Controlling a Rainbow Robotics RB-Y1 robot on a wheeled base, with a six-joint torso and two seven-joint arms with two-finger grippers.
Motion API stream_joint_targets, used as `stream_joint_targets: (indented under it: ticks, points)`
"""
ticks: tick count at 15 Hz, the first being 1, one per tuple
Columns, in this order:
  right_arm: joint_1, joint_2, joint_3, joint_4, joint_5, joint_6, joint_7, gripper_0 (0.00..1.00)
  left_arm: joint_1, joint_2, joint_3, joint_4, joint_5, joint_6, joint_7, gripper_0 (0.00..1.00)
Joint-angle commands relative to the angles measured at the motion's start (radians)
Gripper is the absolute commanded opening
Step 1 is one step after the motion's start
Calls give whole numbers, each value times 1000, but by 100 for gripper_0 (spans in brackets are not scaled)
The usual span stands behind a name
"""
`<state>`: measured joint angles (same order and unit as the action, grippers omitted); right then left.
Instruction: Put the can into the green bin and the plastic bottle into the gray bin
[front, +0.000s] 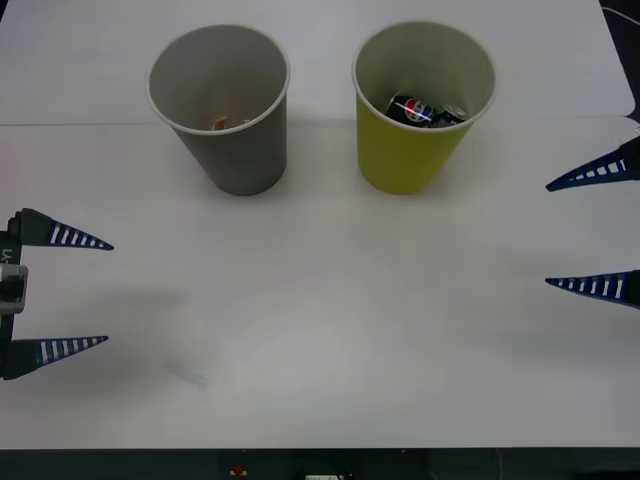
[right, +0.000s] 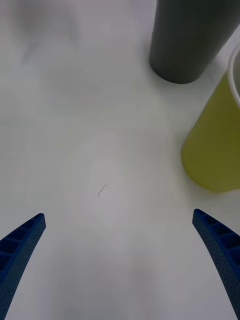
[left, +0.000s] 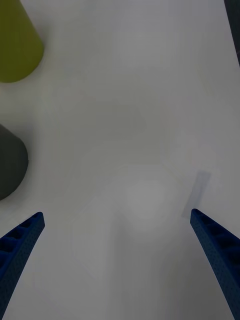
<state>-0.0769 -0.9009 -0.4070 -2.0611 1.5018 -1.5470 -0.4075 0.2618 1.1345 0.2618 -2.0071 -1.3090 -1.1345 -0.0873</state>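
The left end effector (front: 100, 292) is sitting at the lower left of the front frame, its two blue ribbed fingers spread wide apart and gripping nothing, pointing toward the middle of the white bench (front: 330, 340). In the left wrist view the same fingers (left: 20, 245) are showing at the two bottom corners, with bare bench between them.

Moving rightward, the gray bin (front: 222, 108) is standing upright in the upper left-centre of the front frame; something small and orange-brown is lying at its bottom, too unclear to name. Just beside it, apart and not touching, the green bin (front: 420, 105) is standing upright in the upper right-centre. Inside it a dark can with a red-white-blue logo (front: 412, 108) is lying, and a shiny silver piece, likely the can (front: 455, 113), is resting against it toward the right wall.

The right end effector (front: 548, 235) is hanging at the right edge of the front frame, fingers spread wide and holding nothing. In its wrist view the gray bin (right: 192, 37) and green bin (right: 215, 145) are standing side by side beyond the fingers (right: 220, 245).
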Motion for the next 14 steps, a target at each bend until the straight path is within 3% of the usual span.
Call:
stream_joint_targets:
  ticks: [1,7,14]
  points:
    - [78,33,-16,-80,2,34,15,100,0,0,0,0,0,0,0,100]
    - [157,108,-18,-203,29,36,58,100,0,0,0,0,0,0,0,100]
    - [175,120,-6,-232,32,36,62,100,0,0,0,0,0,0,0,100]
